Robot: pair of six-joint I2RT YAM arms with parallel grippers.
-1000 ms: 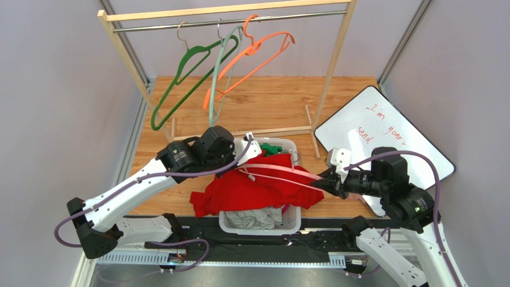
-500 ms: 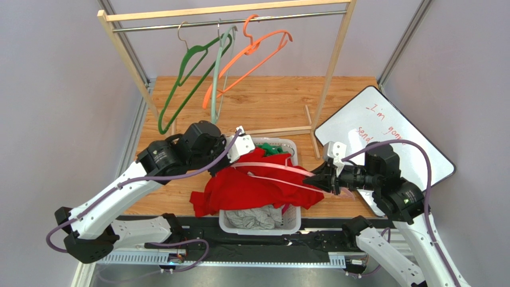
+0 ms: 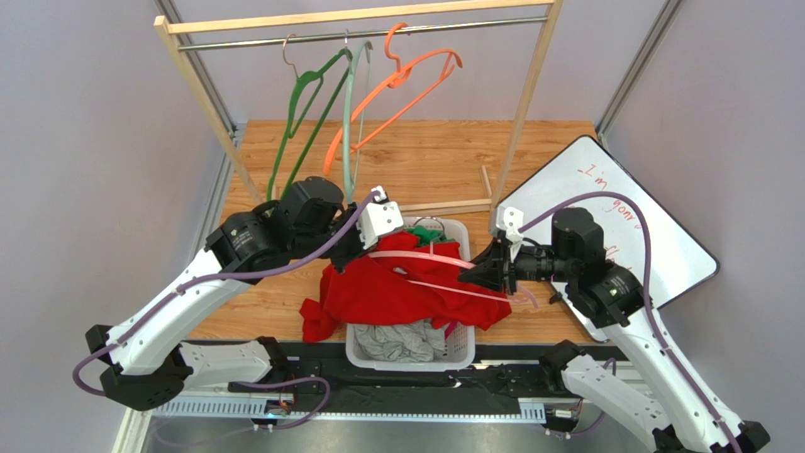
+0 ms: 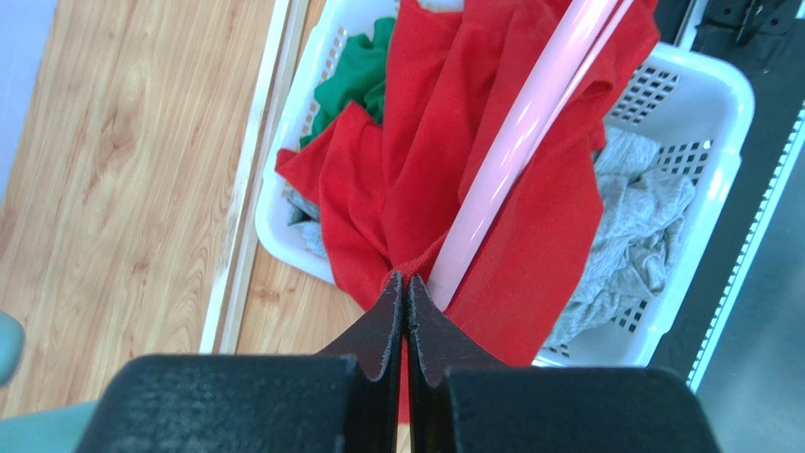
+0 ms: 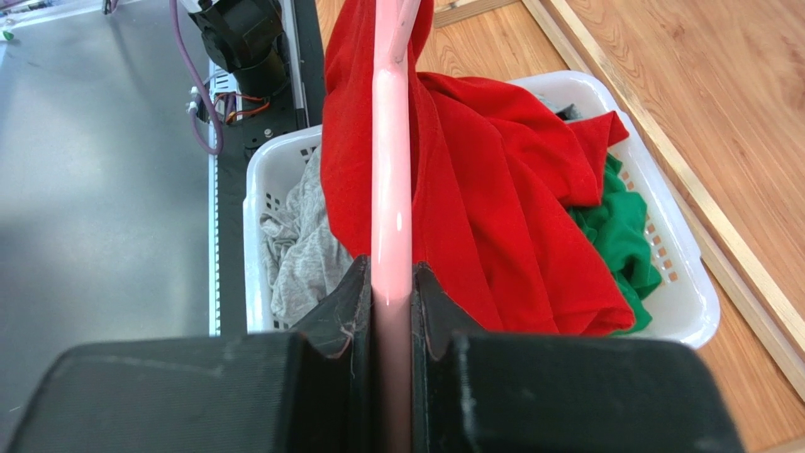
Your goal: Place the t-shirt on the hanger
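Black fingers of the left gripper (image 4: 406,283) are pressing tightly together on a fold of the red t-shirt (image 4: 378,170), just beside the pale pink hanger (image 4: 515,142); only the left wrist view is showing this pinch. The right gripper (image 5: 392,283) is clamping the hanger's bar between its fingers, which is plain from the right wrist alone. The t-shirt is spilling across a white plastic laundry basket (image 4: 727,94) that is holding a grey garment (image 4: 633,226) and a green garment (image 5: 624,236). Only the overhead view is showing the hanger stretching between both arms, lying across the t-shirt above the basket. Behind, a wooden rack (image 3: 527,113) is carrying an orange hanger (image 3: 425,64), a dark green hanger (image 3: 300,94) and a mint hanger (image 3: 348,123).
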